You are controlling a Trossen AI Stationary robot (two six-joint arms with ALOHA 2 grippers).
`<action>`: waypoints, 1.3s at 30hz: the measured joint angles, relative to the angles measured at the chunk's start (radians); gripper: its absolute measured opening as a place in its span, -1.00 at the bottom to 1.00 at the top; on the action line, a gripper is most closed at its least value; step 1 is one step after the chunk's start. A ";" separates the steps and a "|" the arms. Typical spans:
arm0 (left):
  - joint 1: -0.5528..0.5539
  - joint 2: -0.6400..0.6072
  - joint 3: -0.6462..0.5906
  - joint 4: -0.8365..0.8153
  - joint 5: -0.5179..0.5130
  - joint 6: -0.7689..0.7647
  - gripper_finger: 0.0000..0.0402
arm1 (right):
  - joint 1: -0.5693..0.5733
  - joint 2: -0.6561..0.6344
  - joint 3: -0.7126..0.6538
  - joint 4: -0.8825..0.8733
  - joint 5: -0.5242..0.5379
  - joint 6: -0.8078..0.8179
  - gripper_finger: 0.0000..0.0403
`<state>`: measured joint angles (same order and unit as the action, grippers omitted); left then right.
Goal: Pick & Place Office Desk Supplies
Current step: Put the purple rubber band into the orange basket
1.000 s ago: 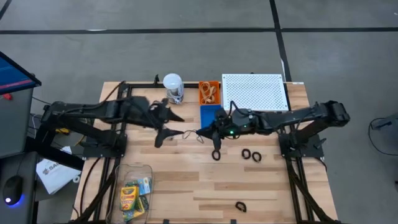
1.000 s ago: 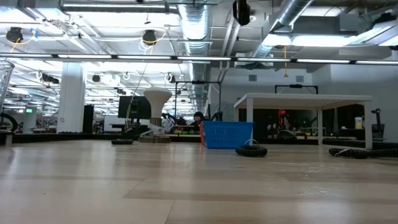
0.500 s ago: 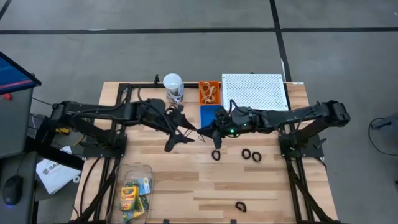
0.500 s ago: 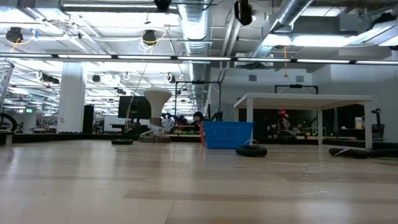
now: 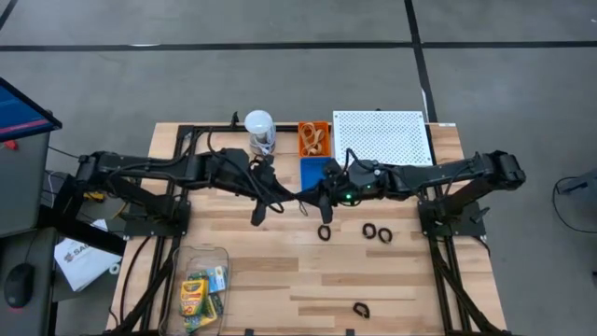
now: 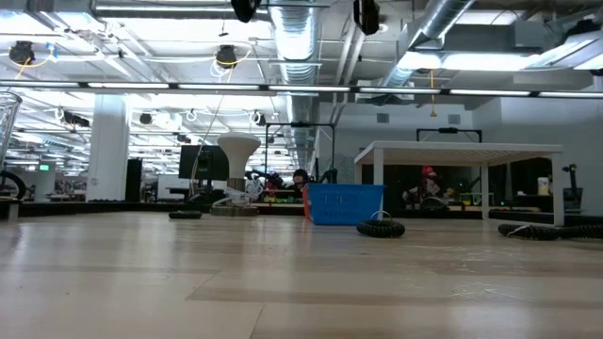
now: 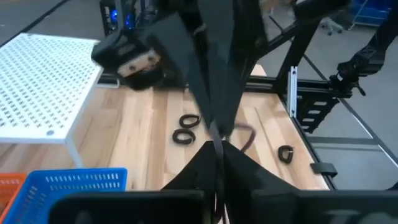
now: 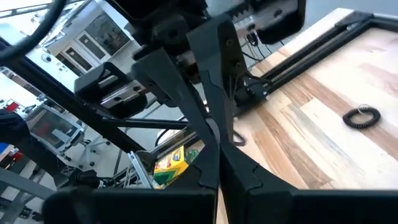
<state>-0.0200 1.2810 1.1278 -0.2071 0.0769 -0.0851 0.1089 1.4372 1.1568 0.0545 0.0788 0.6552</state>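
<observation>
**Both Grippers Closed, Tip to Tip, Above the Table Centre**

Change from the earlier frame: the left gripper (image 5: pixel 280 199), whose fingers stood spread a second ago, is now clenched. The right gripper (image 5: pixel 303 197) remains clenched as before. The two tips meet over the middle of the wooden table (image 5: pixel 392 280). A thin rubber band (image 7: pixel 245 134) shows near that meeting point; whether either gripper grasps it cannot be told.

Clearances: the blue bin (image 5: pixel 317 170) lies just behind the right gripper, with the orange bin (image 5: pixel 313 138), the white perforated shelf (image 5: pixel 382 137) and the white-lidded jar (image 5: pixel 260 131) along the far edge. The near half of the table is mostly open plank surface.

Task items: four black coiled ring clips (image 5: pixel 324 231), (image 5: pixel 376 231), (image 5: pixel 359 309) lie on the wood, right of centre. The yellow-and-green crayon boxes (image 5: pixel 194 295) sit in a clear container (image 5: pixel 220 254) at the near-left corner.
</observation>
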 joint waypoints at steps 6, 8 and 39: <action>0.006 -0.033 0.001 -0.121 -0.050 0.002 -0.99 | -0.005 0.000 0.000 0.146 0.000 -0.036 -0.89; 0.006 -0.042 0.001 -0.150 -0.082 0.000 -0.99 | -0.013 -0.007 0.000 0.188 -0.001 -0.038 -0.82; 0.336 0.330 0.017 0.352 -0.163 -0.159 -1.00 | -0.035 -0.413 0.000 -0.273 0.055 -0.068 -0.45</action>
<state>0.3162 1.6112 1.1452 0.1446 -0.0865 -0.2446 0.0738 1.0239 1.1564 -0.2185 0.1336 0.5873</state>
